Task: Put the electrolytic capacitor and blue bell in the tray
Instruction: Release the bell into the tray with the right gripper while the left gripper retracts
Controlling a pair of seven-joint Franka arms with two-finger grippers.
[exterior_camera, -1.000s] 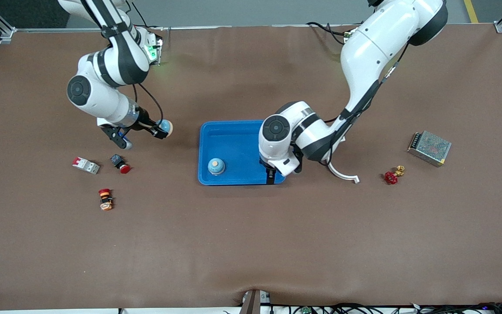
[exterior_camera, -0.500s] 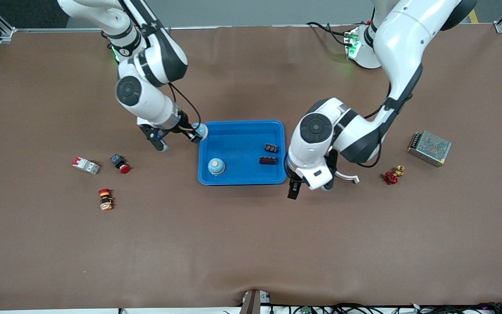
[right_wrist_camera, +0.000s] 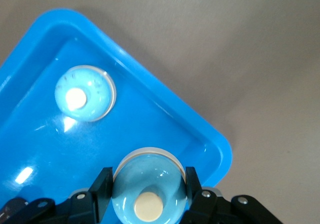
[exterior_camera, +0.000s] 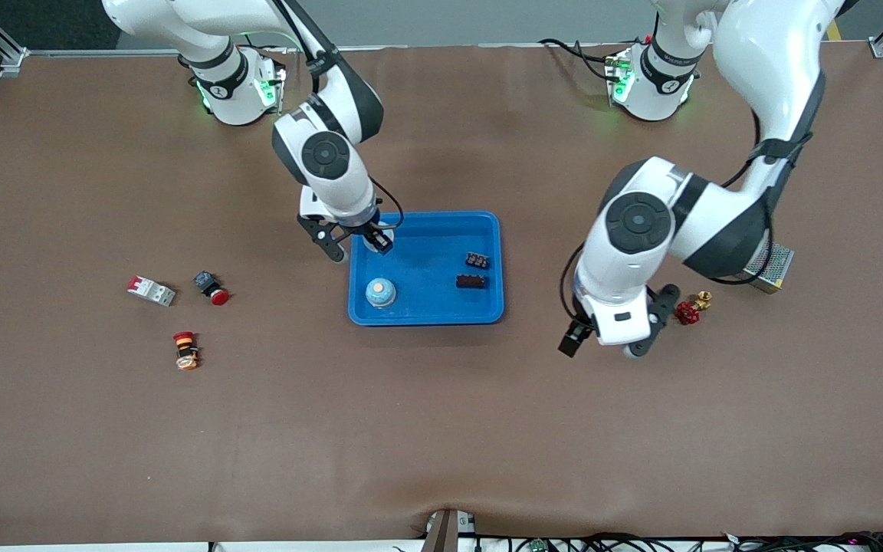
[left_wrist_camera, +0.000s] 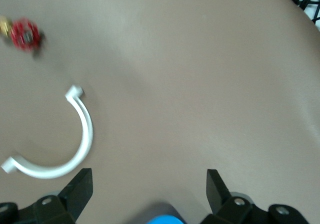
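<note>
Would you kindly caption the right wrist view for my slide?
Right end effector holds a blue bell over the tray corner, beside another bell inside.

Right gripper (right_wrist_camera: 148,184): fingers clamped on either side of a blue bell (right_wrist_camera: 148,191) with a cream button, held over a corner of the tray (right_wrist_camera: 165,116). Second blue bell (right_wrist_camera: 85,93): sits upright inside the tray, apart from the held one. Tabletop (right_wrist_camera: 225,49): brown, surrounds the tray's rim.

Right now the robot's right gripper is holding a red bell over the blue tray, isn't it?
Not quite: the bell in the right gripper is blue, not red, as the right wrist view shows. It is indeed held over the tray.
</note>
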